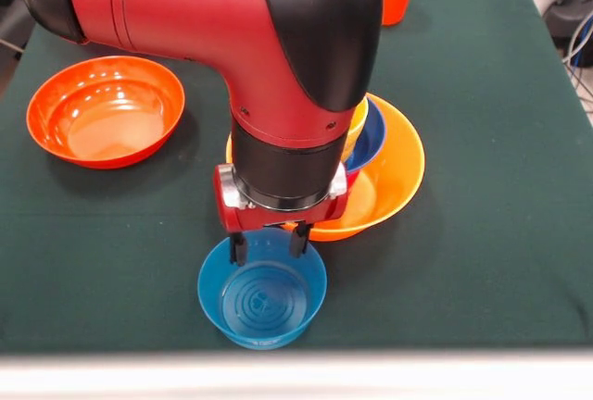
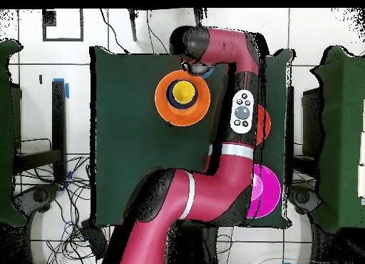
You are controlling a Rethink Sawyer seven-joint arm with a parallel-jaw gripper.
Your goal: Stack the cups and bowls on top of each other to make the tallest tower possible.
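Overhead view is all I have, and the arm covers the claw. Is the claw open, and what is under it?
Observer: The claw is open, low at the robot-side rim of the light blue bowl. I cannot tell if it touches the rim.
Operator: Is something inside that bowl?
Observer: No, it is empty and stands upright on the table.
Operator: The orange-red bowl is half hidden for me. Is it free?
Observer: Yes, the orange-red bowl is empty and upright, standing alone, apart from the yellow-orange bowl.
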